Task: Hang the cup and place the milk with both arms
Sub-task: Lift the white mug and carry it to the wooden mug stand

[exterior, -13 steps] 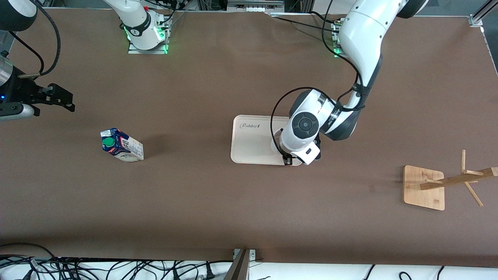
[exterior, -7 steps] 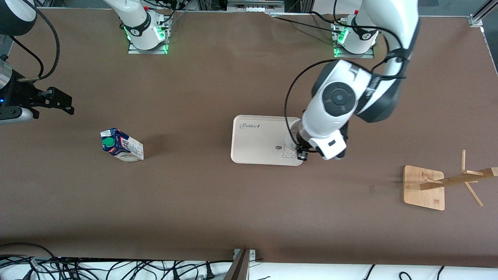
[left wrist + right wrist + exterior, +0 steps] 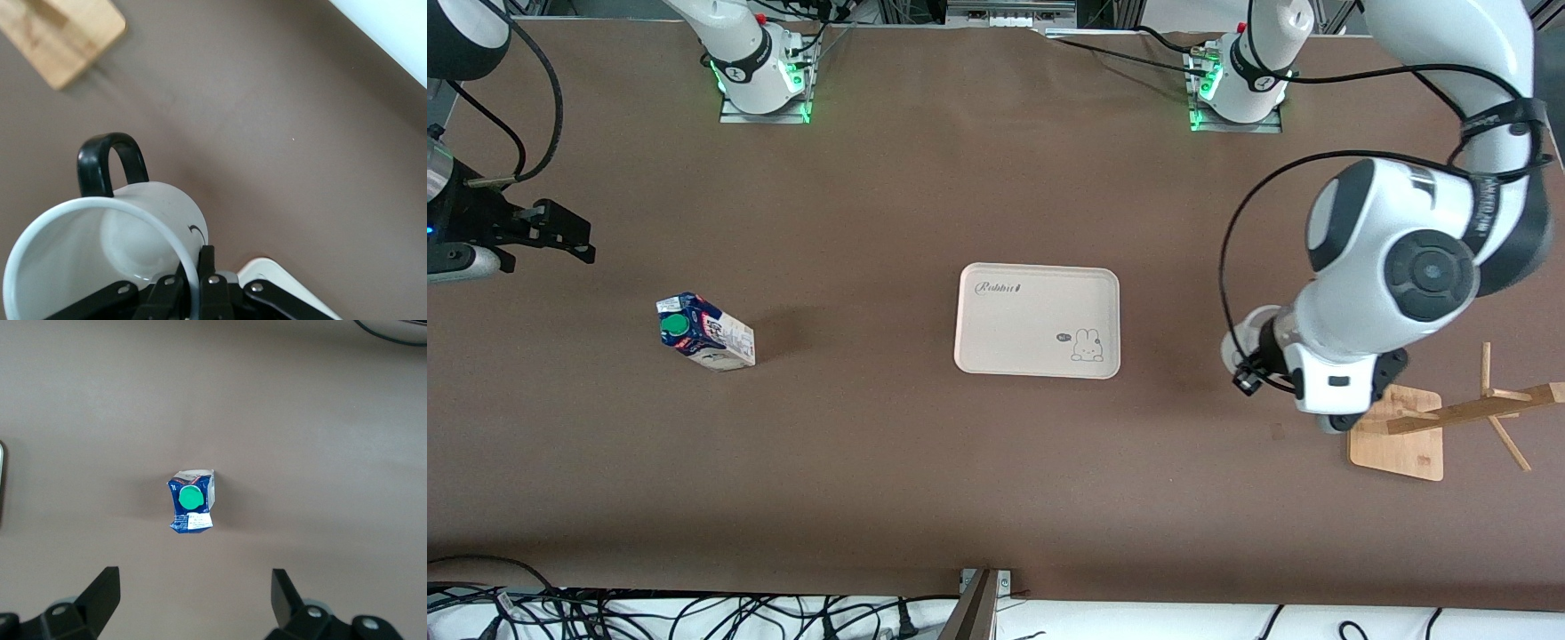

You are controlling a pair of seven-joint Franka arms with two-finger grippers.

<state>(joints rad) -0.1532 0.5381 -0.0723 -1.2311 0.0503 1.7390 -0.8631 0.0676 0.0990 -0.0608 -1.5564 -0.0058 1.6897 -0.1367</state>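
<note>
Tray (image 3: 1037, 293) mid-table, btwn milk (image 3: 705, 332) & rack (image 3: 1400, 430).

Materials and surface finish

The table (image 3: 925, 196) has a matt brown covering with a fine, even texture. The cup (image 3: 127, 247) is glossy white, smooth like enamel or glazed ceramic, with a shiny black handle. The milk (image 3: 706, 332) is printed carton board with a green plastic cap. The rack (image 3: 1405, 436) is pale, unpainted wood. The tray (image 3: 1014, 320) is smooth cream plastic.

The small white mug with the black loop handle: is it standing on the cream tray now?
No, the small white mug hangs from the left gripper, whose fingers pinch its rim over bare brown table.
</note>
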